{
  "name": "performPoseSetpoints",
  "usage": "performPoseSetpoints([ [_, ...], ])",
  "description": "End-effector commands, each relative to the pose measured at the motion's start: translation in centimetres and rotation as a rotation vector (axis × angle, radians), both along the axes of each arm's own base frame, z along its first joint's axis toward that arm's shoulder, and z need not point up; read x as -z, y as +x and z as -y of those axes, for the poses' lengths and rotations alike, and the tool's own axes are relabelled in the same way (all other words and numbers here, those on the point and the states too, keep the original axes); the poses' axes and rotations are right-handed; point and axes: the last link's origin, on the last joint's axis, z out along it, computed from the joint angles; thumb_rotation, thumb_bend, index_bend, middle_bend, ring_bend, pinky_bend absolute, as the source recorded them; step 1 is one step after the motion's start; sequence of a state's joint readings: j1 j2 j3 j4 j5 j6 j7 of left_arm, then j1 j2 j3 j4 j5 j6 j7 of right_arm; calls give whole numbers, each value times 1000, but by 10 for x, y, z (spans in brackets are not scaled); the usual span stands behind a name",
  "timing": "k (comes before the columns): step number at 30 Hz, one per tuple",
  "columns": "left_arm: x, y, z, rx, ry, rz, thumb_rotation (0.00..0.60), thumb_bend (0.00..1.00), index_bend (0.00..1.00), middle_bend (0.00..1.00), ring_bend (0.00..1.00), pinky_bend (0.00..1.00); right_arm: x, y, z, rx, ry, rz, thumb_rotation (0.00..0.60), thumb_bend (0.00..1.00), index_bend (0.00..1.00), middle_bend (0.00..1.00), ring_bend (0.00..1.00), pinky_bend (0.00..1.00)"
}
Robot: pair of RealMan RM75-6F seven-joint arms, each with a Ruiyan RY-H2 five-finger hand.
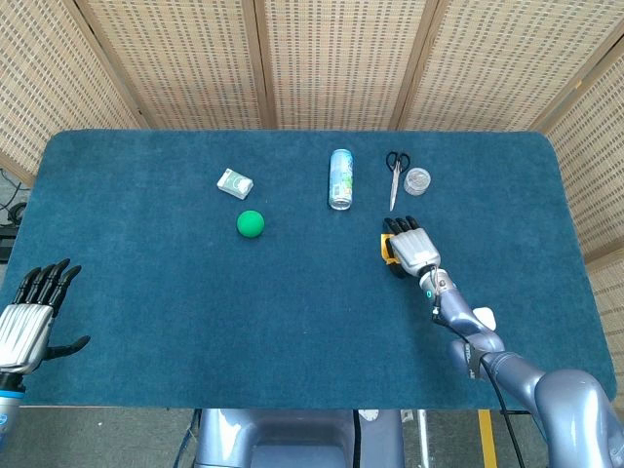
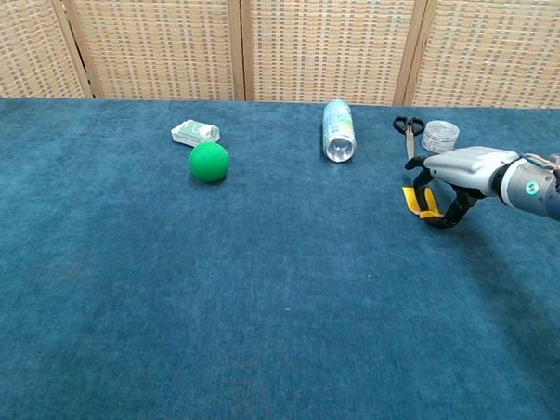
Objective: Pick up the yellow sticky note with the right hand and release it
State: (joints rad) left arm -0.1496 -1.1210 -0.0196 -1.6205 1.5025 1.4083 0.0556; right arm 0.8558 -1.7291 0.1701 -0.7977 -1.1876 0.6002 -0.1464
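The yellow sticky note sits tilted at the cloth, right of the table's middle, mostly covered from above by my right hand. That hand's curled fingers and thumb close around the note and hold it low over the blue table. My left hand hovers off the front left edge with its fingers spread and nothing in it; the chest view does not show it.
Behind the right hand lie black scissors, a small clear jar and a can on its side. Further left are a green ball and a small white box.
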Motion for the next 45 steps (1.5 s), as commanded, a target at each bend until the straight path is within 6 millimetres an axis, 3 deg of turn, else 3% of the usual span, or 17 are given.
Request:
performPoseSetpoints([
  [1,0,0,0,-1,0,0,600,3,22,0,0,0,1,0,0,-3,0,1,600,460,549,87,0,57],
  [15,0,0,0,-1,0,0,600,2,22,0,0,0,2,-1,1,-22,-24,7,600,566,608,126,0,72],
  [28,0,0,0,-1,-1,0,600,3,21,0,0,0,-4,3,8,-36,-54,20,600,592,620,135,0,72],
  [32,0,0,0,-1,-1,2,600,3,22,0,0,0,-13,7,19,-42,-83,14,600,593,623,136,0,72],
  [41,0,0,0,-4,-1,4,600,2,22,0,0,0,-62,9,66,0,-229,-49,600,592,624,149,0,77],
  [45,0,0,0,-4,-2,4,600,2,21,0,0,0,-80,4,75,14,-283,-67,600,591,624,151,0,81],
])
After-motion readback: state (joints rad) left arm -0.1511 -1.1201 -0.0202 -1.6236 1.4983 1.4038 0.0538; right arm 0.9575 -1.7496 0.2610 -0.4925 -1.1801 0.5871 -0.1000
